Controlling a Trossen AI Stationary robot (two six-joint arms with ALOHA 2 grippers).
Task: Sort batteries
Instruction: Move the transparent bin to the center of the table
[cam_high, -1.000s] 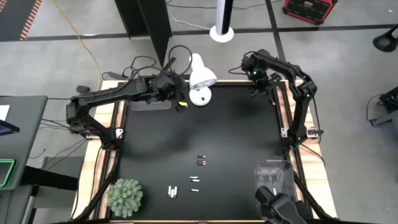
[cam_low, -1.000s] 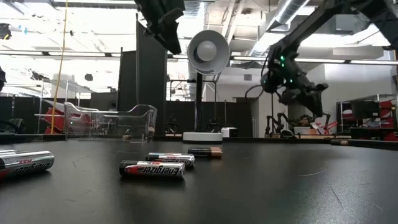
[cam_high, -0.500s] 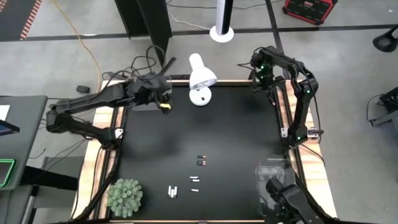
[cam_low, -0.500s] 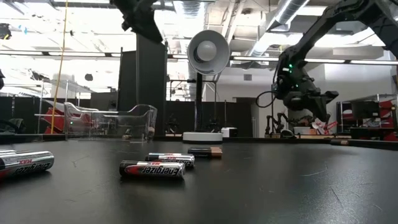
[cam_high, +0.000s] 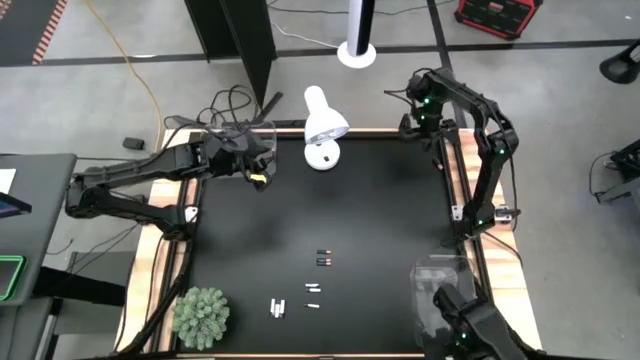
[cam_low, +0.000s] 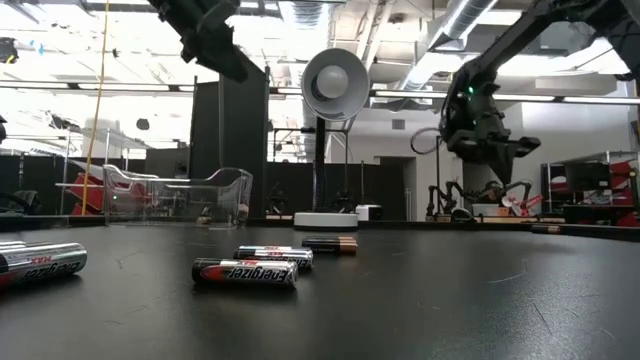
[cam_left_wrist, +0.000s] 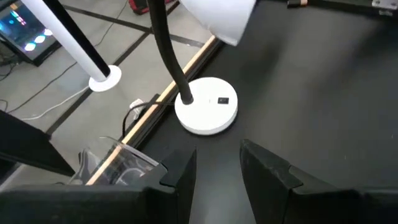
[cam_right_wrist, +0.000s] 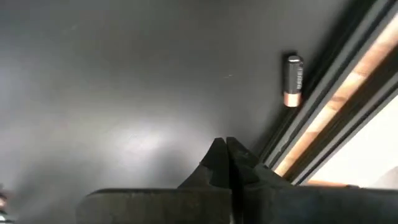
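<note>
Several slim batteries lie on their sides on the black table toward its near edge: a dark pair (cam_high: 322, 258), small pale ones (cam_high: 313, 291) and a white group (cam_high: 276, 307). The low view shows them close up (cam_low: 246, 272). One dark battery with a copper end (cam_right_wrist: 292, 81) lies beside the table's right rail. My left gripper (cam_left_wrist: 217, 167) is open and hovers above the far left corner (cam_high: 258, 168), facing the lamp base. My right gripper (cam_right_wrist: 224, 152) is shut, empty, and hangs over the far right corner (cam_high: 420, 118).
A white desk lamp (cam_high: 322, 125) stands at the far edge, its round base (cam_left_wrist: 206, 114) on the table. One clear bin (cam_low: 180, 195) sits in the far left corner below my left arm, another (cam_high: 438, 285) at the near right. A green plant (cam_high: 200, 318) fills the near left corner.
My left gripper has moved away from the lamp toward the table's left edge and now sits further left in the low view. My right gripper has shifted a little toward the far right corner and turned. The batteries have stayed where they were.
</note>
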